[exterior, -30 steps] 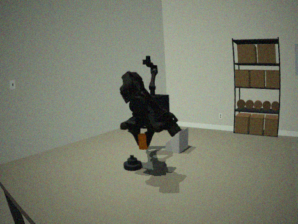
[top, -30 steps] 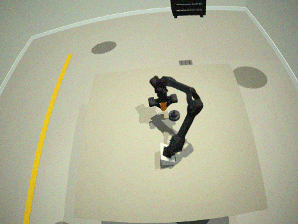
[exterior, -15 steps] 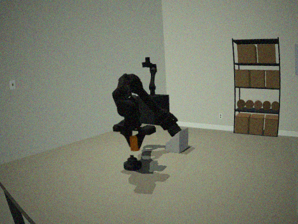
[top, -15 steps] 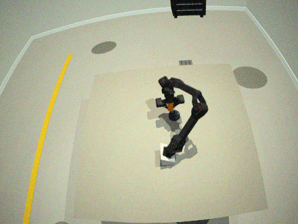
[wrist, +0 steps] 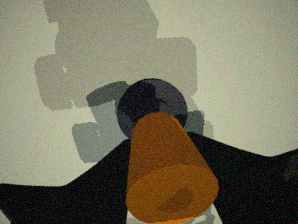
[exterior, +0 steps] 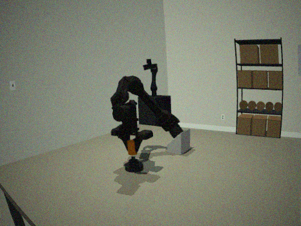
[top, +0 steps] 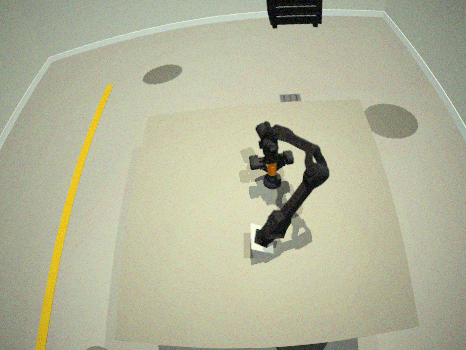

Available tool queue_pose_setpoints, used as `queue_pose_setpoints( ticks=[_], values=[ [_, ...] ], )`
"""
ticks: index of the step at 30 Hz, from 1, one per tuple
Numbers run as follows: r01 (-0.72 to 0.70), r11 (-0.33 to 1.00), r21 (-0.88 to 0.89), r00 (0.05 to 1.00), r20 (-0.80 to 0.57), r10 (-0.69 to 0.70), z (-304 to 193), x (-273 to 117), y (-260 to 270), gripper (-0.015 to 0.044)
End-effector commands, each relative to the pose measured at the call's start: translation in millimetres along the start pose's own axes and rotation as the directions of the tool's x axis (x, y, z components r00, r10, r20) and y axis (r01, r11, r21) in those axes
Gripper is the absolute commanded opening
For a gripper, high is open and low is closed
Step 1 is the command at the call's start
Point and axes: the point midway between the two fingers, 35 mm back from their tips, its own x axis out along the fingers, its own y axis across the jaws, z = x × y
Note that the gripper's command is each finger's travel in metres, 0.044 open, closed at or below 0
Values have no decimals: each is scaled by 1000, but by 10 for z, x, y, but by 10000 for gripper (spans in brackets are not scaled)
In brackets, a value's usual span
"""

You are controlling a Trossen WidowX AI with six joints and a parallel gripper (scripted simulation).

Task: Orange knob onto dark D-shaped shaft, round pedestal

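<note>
The orange knob (top: 271,169) (exterior: 132,147) (wrist: 167,155) is held upright between the fingertips of my gripper (top: 271,168) (exterior: 132,146) (wrist: 158,141), which is shut on it. The dark round pedestal (top: 272,181) (exterior: 134,166) (wrist: 176,94) stands on the table below the knob. In the exterior view the knob's lower end is just above the top of the shaft (exterior: 133,157), with a small gap or light contact; I cannot tell which. In the wrist view the knob hides part of the pedestal, and shadow covers much of it. The shaft's flat side is not visible.
The arm's base sits on a light wedge-shaped block (top: 255,245) (exterior: 183,144) at the foot of the arm. The gripper's shadow falls around the pedestal. A shelf with boxes (exterior: 259,87) stands far back by the wall.
</note>
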Motion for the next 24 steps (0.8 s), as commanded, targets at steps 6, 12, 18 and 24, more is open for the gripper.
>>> queue_pose_setpoints(
  ticks=[6, 12, 18, 24],
  values=[
    [6, 1000, -7, 1000, -1, -6, -20, 152, -2, 0],
    [6, 1000, 1, 1000, -1, -6, -13, 133, 7, 0],
    [6, 1000, 1, 1000, -1, -6, -14, 155, -5, 0],
    [6, 1000, 1, 1000, -1, -6, -22, 152, -14, 0]
  ],
)
